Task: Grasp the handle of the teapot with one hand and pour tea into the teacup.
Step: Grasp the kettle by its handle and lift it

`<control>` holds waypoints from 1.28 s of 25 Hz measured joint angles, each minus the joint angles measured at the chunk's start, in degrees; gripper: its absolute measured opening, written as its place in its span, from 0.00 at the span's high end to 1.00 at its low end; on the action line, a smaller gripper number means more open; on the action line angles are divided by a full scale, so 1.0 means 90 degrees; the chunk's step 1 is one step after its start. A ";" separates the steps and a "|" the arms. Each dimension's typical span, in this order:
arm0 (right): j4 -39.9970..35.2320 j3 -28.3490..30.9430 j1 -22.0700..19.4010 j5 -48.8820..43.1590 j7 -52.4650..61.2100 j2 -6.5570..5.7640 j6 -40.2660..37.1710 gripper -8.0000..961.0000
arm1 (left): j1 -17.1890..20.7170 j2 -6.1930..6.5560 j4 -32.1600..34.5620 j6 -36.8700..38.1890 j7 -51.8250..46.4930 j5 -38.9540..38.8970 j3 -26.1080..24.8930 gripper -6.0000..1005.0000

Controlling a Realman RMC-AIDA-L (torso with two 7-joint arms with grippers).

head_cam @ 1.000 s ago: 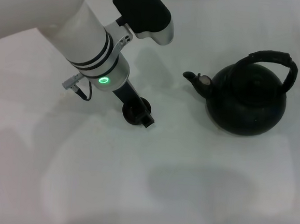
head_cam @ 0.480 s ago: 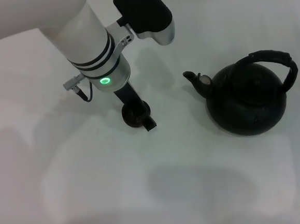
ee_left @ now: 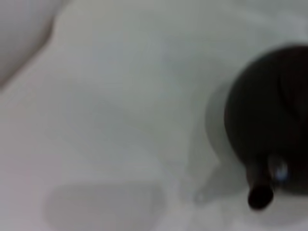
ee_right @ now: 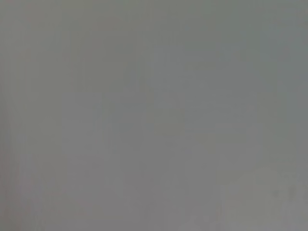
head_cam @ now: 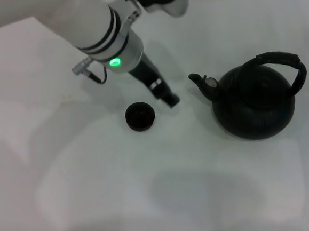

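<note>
The teapot (head_cam: 254, 104) is a large round matte black pot standing on the white table at the right, its short spout (head_cam: 199, 80) pointing left. Its thick black arched handle (head_cam: 284, 60) spans the top. The teacup (head_cam: 139, 116), tiny, round and dark, stands alone on the table left of the teapot. My left gripper (head_cam: 169, 99) hangs just above and to the right of the cup, between cup and spout, apart from both. The left wrist view shows the teapot (ee_left: 269, 130) with its spout (ee_left: 260, 195). My right gripper is out of view.
The white table (head_cam: 148, 190) carries only the cup and the teapot. My left arm's white forearm (head_cam: 92, 19), with a green light, reaches in from the upper left. The right wrist view shows only a plain grey surface.
My left gripper has let go of the teacup and risen up and to the right, away from it. The cup stays standing where it was. The teapot has not moved.
</note>
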 joint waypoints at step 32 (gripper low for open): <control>-0.0038 0.0088 0.0002 0.0089 0.0513 -0.0016 -0.0126 0.24 | 0.3002 -0.0006 -0.0645 -0.3594 0.6559 -0.8096 -0.2045 0.11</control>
